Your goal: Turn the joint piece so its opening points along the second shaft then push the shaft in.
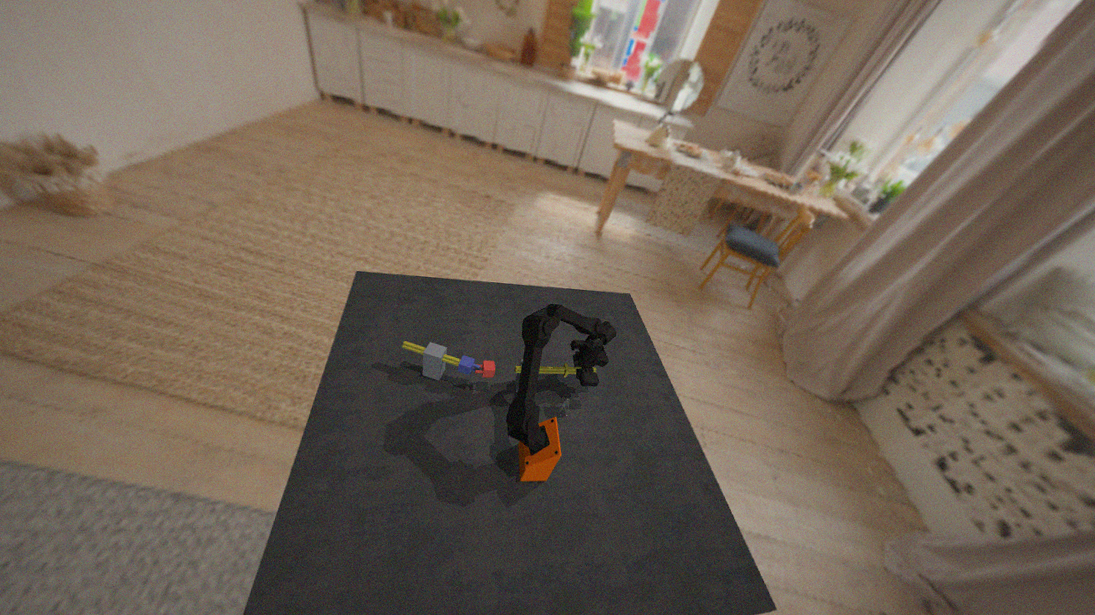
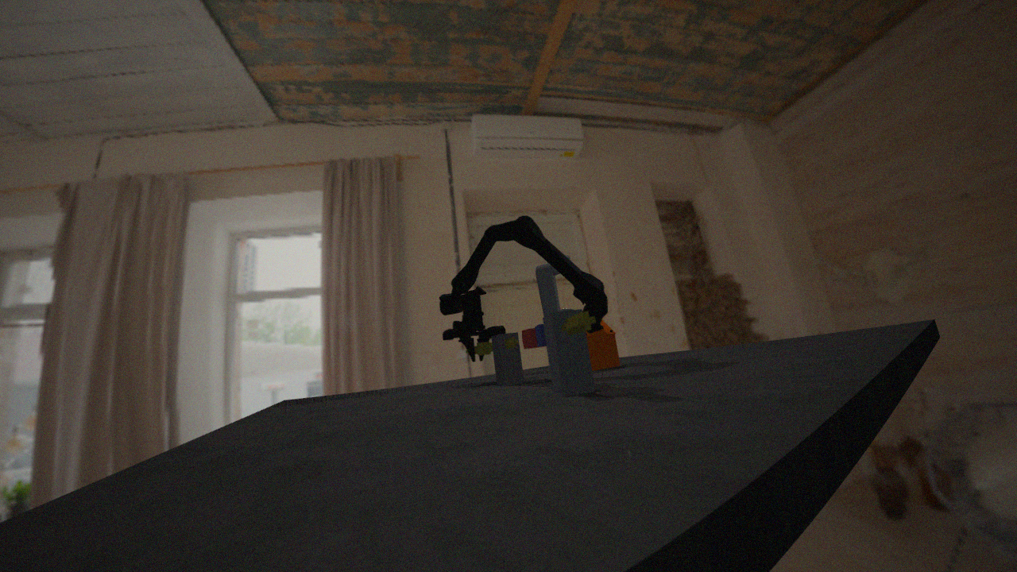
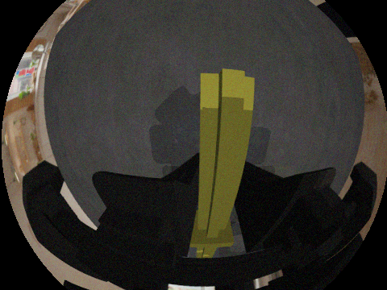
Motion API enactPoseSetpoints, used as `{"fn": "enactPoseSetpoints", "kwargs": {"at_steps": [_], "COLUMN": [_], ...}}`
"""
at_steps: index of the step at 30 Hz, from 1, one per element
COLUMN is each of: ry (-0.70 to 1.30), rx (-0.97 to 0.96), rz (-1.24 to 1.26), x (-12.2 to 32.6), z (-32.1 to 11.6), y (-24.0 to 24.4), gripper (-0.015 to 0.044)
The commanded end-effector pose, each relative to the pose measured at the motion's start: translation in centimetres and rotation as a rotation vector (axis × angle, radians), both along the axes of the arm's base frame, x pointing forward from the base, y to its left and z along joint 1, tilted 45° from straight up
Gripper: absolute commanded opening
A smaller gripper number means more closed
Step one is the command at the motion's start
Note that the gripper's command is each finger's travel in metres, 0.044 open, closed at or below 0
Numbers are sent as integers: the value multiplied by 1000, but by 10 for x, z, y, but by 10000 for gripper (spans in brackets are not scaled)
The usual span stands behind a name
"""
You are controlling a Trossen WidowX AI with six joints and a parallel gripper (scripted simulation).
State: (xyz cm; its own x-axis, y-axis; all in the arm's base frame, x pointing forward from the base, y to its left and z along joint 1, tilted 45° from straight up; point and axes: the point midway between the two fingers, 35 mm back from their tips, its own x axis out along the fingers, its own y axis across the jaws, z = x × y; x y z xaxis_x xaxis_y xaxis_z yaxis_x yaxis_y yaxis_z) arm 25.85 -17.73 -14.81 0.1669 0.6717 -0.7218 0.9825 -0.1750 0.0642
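Observation:
My gripper (image 1: 588, 381) (image 2: 477, 356) (image 3: 213, 158) is shut on the second shaft. This yellow shaft (image 1: 550, 369) (image 3: 231, 133) runs between the fingers, with its outer end beyond them; a wider yellow collar crosses it in the wrist view. The second shaft's grey block (image 2: 508, 361) is mostly hidden by the arm in the top view. The red joint piece (image 1: 488, 369) (image 2: 530, 338) sits beside a blue piece (image 1: 466, 364) on the first yellow shaft (image 1: 415, 347) (image 2: 579, 322), held by the other grey block (image 1: 433, 366) (image 2: 569, 366). A gap shows between the red piece and the second shaft.
The dark table (image 1: 509, 562) (image 2: 427, 462) carries both blocks. The arm's orange base (image 1: 538, 464) (image 2: 604, 349) stands on the near side of the shafts in the top view. A tall light upright (image 2: 547, 287) rises at the first block in the exterior view.

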Motion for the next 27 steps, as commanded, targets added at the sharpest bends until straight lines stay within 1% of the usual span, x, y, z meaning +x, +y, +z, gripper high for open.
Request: {"fn": "enactPoseSetpoints", "kwargs": {"at_steps": [1, 27], "ry": [0, 8], "rx": [0, 4], "rz": [0, 3], "x": [0, 3], "z": [0, 24], "y": [0, 26], "gripper": [0, 0]}}
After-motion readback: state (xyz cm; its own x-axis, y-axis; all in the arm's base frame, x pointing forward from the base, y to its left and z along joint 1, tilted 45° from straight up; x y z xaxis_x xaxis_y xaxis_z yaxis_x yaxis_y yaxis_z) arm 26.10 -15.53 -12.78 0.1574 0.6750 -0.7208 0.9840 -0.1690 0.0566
